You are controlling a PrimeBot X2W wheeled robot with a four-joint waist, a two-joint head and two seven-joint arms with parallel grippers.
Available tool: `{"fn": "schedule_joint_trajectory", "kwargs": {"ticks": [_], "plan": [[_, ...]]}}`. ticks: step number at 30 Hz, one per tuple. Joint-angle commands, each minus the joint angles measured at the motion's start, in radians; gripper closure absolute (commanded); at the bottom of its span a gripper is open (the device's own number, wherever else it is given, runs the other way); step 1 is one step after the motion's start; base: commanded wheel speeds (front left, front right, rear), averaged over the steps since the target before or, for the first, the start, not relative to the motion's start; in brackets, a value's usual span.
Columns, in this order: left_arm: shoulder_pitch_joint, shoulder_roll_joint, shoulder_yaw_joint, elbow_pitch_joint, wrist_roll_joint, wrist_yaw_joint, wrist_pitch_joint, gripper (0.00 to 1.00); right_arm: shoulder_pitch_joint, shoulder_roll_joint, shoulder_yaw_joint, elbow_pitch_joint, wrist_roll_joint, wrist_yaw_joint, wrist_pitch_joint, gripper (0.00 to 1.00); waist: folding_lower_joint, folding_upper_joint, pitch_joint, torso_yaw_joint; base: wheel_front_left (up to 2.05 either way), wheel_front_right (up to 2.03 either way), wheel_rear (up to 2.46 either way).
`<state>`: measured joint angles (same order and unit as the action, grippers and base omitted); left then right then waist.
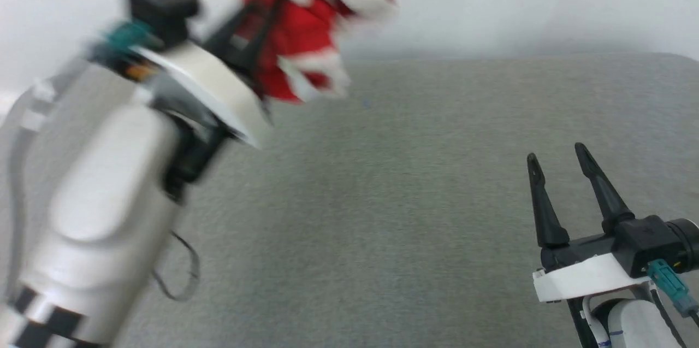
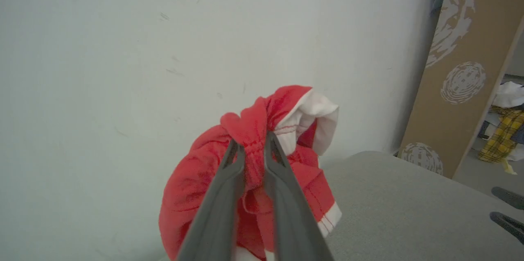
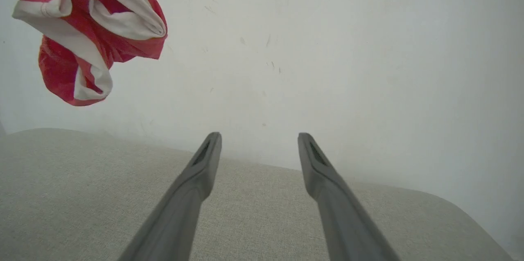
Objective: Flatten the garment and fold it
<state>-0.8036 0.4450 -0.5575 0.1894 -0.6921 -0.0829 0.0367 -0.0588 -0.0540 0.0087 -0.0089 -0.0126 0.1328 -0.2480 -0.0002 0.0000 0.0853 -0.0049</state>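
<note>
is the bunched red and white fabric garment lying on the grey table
No, the red and white fabric garment hangs in the air, clear above the grey table.

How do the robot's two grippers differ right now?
The left gripper is pinched shut on the bunched red garment; the right gripper is open and empty. The left gripper is up high, the garment hanging clear of the grey surface; the right gripper is lower, but also well above it. Both have two long dark fingers.
</note>
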Motion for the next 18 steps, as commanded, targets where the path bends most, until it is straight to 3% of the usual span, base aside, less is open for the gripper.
{"fn": "schedule_joint_trajectory", "kwargs": {"ticks": [1, 7, 13, 15, 18], "plan": [[0.030, -0.028, -0.025, -0.001, 0.007, 0.005, -0.010, 1.00, 0.008, 0.003, 0.001, -0.005, 0.011, -0.002, -0.002, 0.00, 0.0002, 0.0000, -0.007, -0.069, 0.00, 0.00, 0.00], [0.129, -0.132, -0.176, 0.097, 0.048, -0.008, -0.021, 1.00, 0.007, 0.004, 0.013, -0.013, 0.030, -0.002, 0.007, 0.00, 0.0002, 0.0000, 0.037, -0.154, 0.00, 0.00, 0.00], [0.212, -0.170, -0.303, 0.273, 0.069, -0.028, 0.025, 1.00, 0.011, 0.004, 0.028, -0.007, 0.050, -0.002, 0.013, 0.00, 0.0002, 0.0000, 0.077, -0.200, 0.00, 0.00, 0.00], [0.214, -0.168, -0.335, 0.315, 0.080, -0.032, 0.047, 0.00, 0.014, 0.004, 0.031, 0.002, 0.054, -0.002, 0.014, 0.00, 0.0002, 0.0000, 0.082, -0.200, 0.00, 0.00, 0.00], [0.210, -0.170, -0.352, 0.349, 0.099, -0.033, 0.018, 0.00, 0.020, 0.004, 0.039, 0.016, 0.056, -0.002, 0.017, 0.00, 0.0002, 0.0000, 0.073, -0.186, 0.00, 0.00, 0.00]]}}
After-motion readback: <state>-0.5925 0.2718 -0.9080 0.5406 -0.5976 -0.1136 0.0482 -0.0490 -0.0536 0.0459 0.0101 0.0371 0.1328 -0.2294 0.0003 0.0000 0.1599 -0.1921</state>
